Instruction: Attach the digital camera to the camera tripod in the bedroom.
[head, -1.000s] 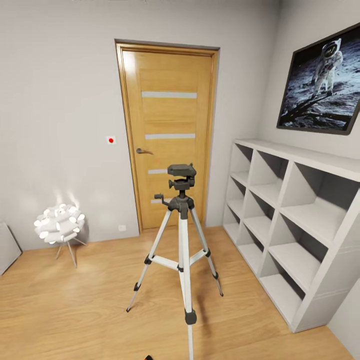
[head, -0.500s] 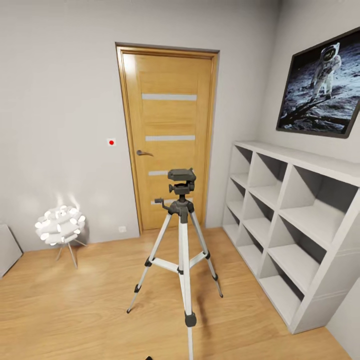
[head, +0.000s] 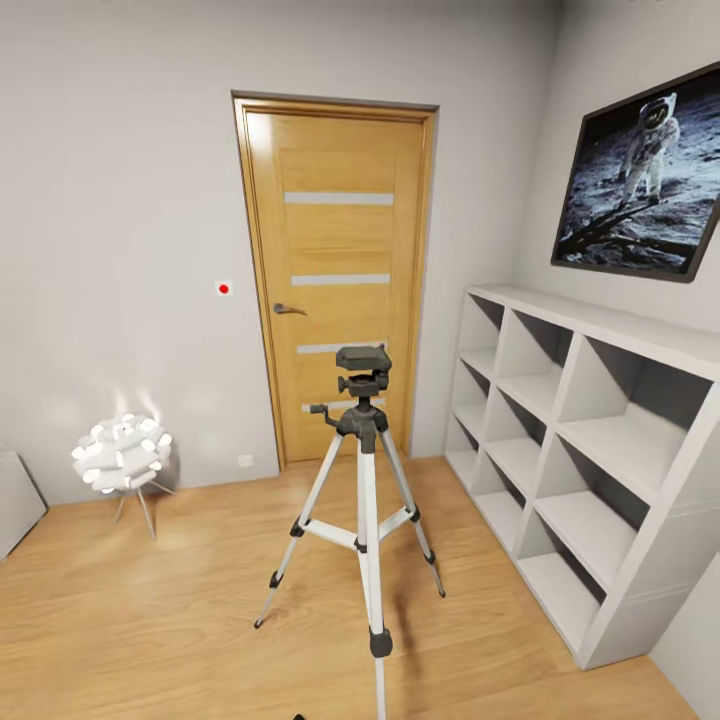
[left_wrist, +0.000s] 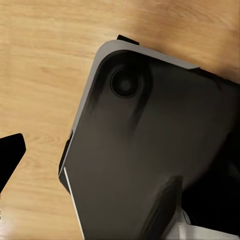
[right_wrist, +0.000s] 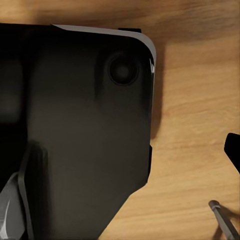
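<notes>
Three splayed legs steady camera tripod before door | head bare (awaiting camera) | gripper states: cannot tell

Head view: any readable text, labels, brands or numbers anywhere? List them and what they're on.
None readable.
Astronaut poster: picture only, no caption visible.
Wall switch: a red dot, no lettering.
Door: plain pale stripes, no sign.
Camera tripod: no brand mark legible on its black head.
</notes>
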